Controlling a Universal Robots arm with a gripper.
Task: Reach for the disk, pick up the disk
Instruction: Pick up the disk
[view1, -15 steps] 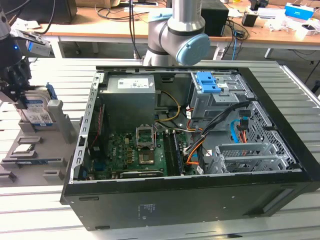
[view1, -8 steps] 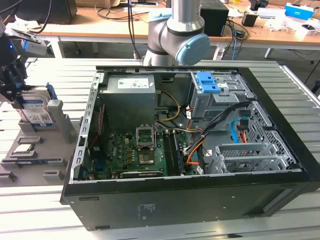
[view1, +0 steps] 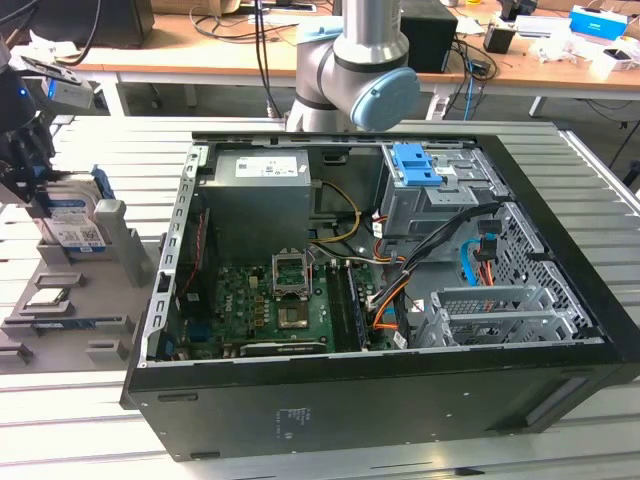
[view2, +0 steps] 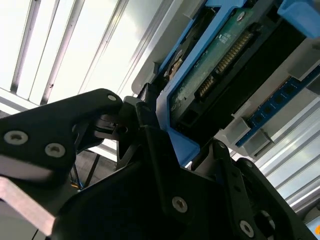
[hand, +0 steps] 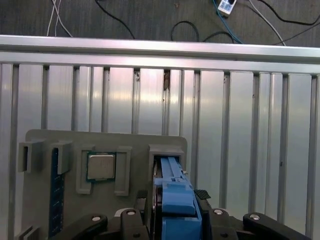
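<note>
The disk (view1: 76, 228) stands on its edge in a slot of a grey holder (hand: 45, 137). The holder lies on the metal surface (hand: 240, 150), at the exterior view's left. In the first wrist view I can see the blue rail along the disk's (hand: 176, 197) top. In the second wrist view I can see the green board on the disk's (view2: 220, 65) flat side.

The robot's black hand (view1: 38, 190) is right down at the top of the disk and sits close around the blue rail. I cannot tell if it is squeezing the disk or only sitting close beside it.

So the reaching part looks done to me. The picking up part is not done, because the disk is not lifted and its bottom is in the slot.

A small square silver chip (hand: 101, 166) rests in its own spot on the holder, just beside the disk's slot. A big open computer case (view1: 400, 380) lies in the middle of the surface, well apart from the hand.
</note>
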